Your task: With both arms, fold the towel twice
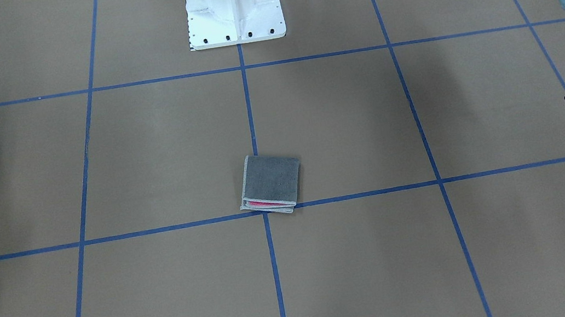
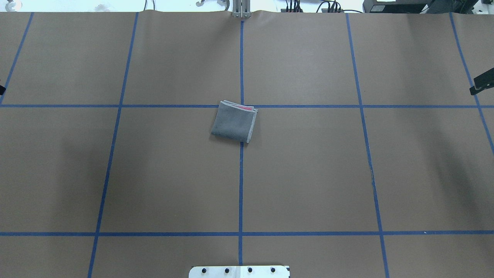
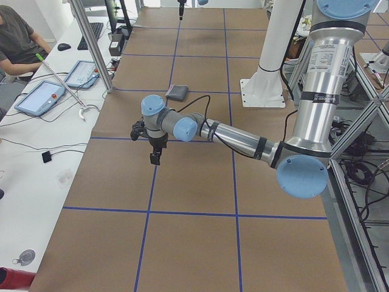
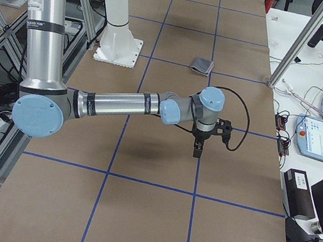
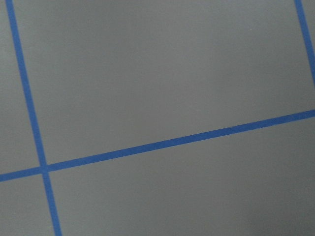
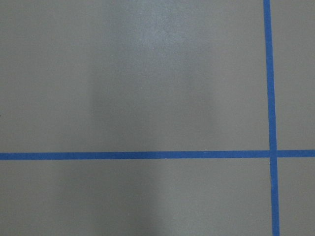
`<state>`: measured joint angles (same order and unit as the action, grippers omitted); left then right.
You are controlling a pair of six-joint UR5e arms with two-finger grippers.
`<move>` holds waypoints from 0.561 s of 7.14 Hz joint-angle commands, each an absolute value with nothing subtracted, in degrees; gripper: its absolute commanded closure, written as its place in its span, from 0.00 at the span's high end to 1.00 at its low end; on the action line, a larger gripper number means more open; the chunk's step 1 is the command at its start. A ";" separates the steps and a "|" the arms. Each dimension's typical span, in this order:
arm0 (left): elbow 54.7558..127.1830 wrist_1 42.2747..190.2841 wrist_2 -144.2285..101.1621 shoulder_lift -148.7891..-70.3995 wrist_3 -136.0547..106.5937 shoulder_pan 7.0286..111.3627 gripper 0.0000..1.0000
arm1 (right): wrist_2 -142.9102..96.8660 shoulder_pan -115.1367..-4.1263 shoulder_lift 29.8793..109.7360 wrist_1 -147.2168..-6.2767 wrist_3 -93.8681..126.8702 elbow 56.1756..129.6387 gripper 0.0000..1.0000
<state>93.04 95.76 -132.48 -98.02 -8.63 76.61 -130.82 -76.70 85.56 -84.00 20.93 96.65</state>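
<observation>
I see the towel (image 1: 270, 183) folded, grey side up, on the brown table (image 1: 149, 155) where blue tape lines (image 1: 252, 129) cross. The left gripper (image 3: 155, 159) and right gripper (image 4: 197, 152) hang far off. Their fingers are apart.

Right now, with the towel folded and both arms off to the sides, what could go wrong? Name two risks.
1. The towel lies free. Its layers gape slightly at one edge, pink showing, so the fold might loosen.
2. The left gripper and right gripper hang pointing down over the table. A low sweep toward the middle could drag the towel askew.
</observation>
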 commanded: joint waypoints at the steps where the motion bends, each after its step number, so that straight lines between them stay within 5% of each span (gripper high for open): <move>1: 88.43 94.23 -133.06 -98.43 -4.30 80.06 1.00 | -131.66 -79.53 85.52 -90.75 10.87 96.59 1.00; 4: 88.76 87.97 -139.13 -96.53 -4.57 84.02 1.00 | -131.40 -79.89 84.47 -91.85 9.49 95.20 1.00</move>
